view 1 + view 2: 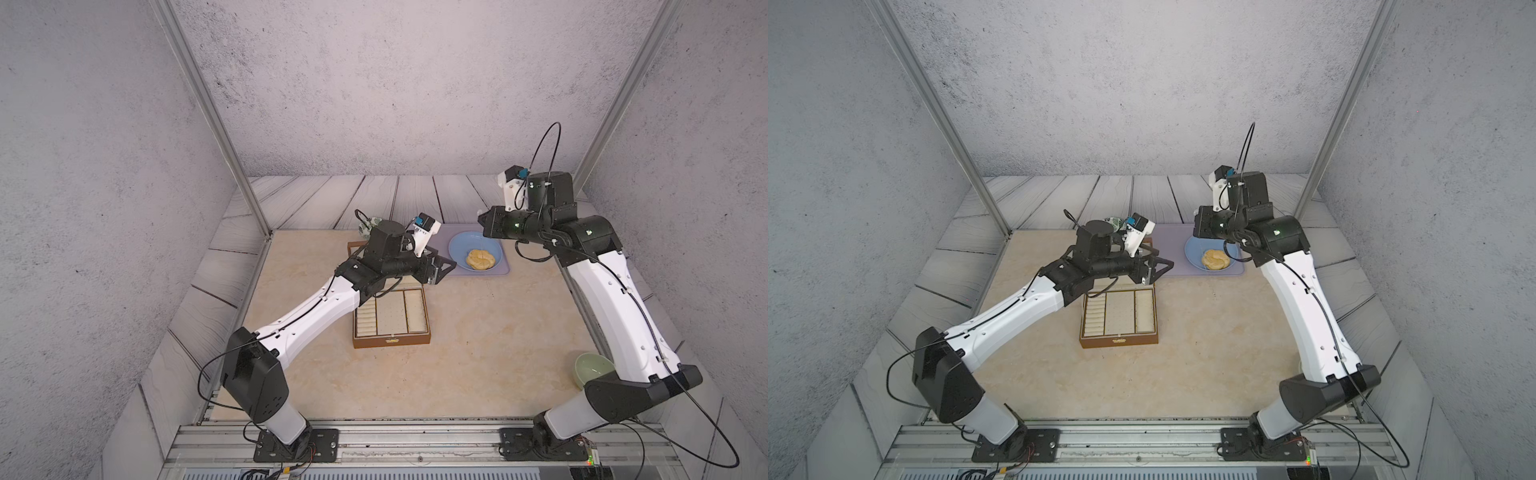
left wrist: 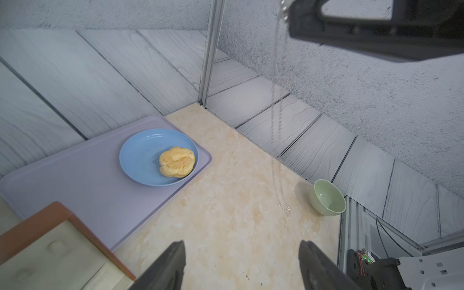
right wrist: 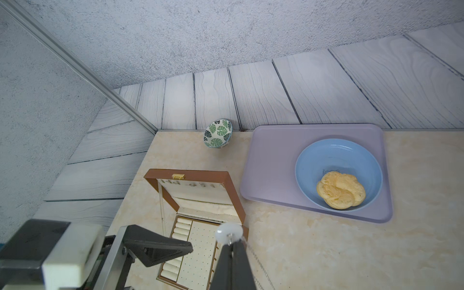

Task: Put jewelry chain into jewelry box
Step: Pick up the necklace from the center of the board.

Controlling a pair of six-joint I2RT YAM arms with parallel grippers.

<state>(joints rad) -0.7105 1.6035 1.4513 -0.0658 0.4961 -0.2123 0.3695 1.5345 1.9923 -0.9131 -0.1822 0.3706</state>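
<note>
The jewelry box [image 1: 390, 338] [image 1: 1119, 341] lies open on the table, a brown wooden case with cream compartments and its lid [image 3: 236, 198] raised at the back. High above the table, between the box and the tray, my right gripper [image 1: 481, 217] [image 3: 232, 244] is shut on the jewelry chain. A white disc [image 3: 229, 232] shows at the fingertips, and the thin silvery chain [image 2: 284, 208] [image 3: 261, 266] hangs straight down from them. My left gripper [image 1: 442, 272] [image 2: 242, 253] hovers open over the box's back right corner with nothing between its fingers, the chain hanging some way in front of it.
A lilac tray [image 1: 505, 272] at the back carries a blue plate [image 1: 461, 249] with a pastry [image 1: 480, 259]. A green bowl [image 1: 592, 368] stands at the right edge beside my right arm. A leaf-patterned bowl [image 3: 218, 133] sits behind the box near the back wall.
</note>
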